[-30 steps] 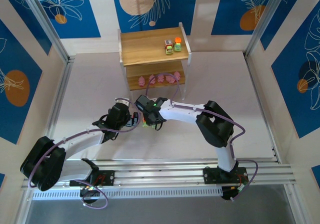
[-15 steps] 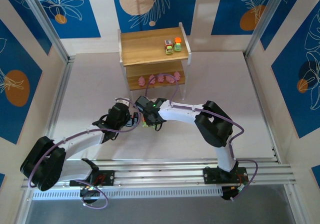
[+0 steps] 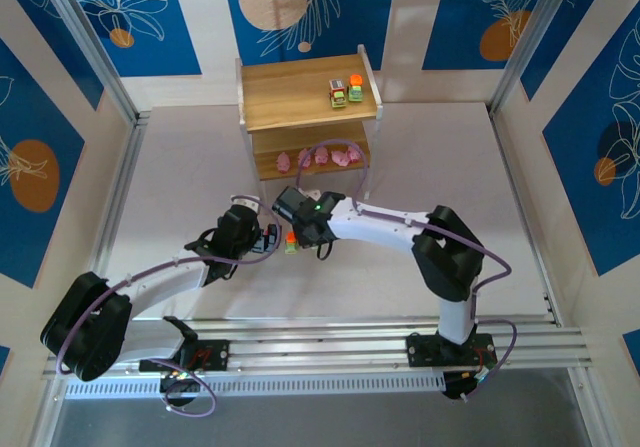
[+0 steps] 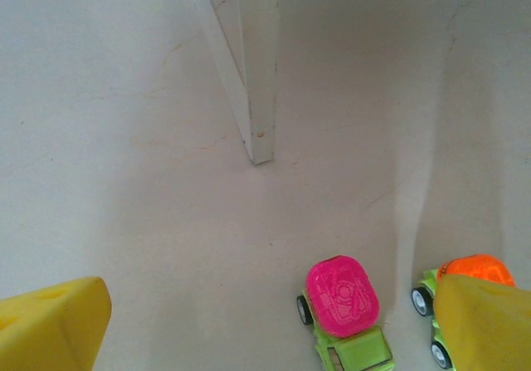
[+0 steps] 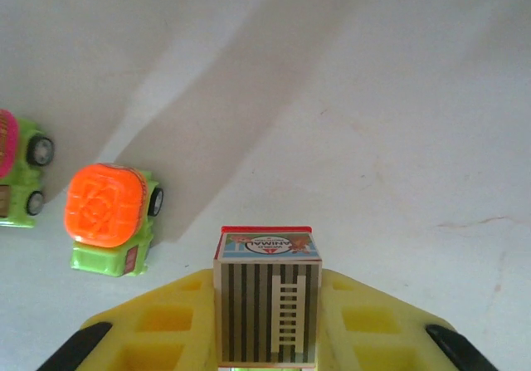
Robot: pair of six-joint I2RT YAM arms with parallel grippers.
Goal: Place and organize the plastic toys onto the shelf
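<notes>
**Right arm swings outward, striped toy in its grip**

Since a second ago, the right arm's elbow has swung out to the right and its wrist has shifted, uncovering an orange-topped truck (image 3: 291, 239) on the surface (image 3: 450, 167).

Furthest left of the two, the left end effector (image 3: 268, 239) hangs low over the surface with its yellow fingers (image 4: 50, 325) spread wide and nothing between them. Its wrist camera sees a white leg of the shelf (image 4: 257, 72) ahead. Nearer, a pink-topped truck (image 4: 342, 298) stands on the surface, and the orange-topped truck just to its right is partly hidden by one finger.

Next comes the right end effector (image 3: 298, 230), close beside the left one, with the orange-topped truck between them. Its fingers are pinching a grey-striped toy (image 5: 267, 292), a blocky piece with a ladder pattern on top, which sits squarely between the pads. Whether this toy is clear of the surface cannot be told.

At the far side stands the shelf (image 3: 290, 92). A row of pink figures (image 3: 321, 155) lines its lower board. Two blocky toys (image 3: 346, 89) sit side by side at the right end of its top board.
</notes>
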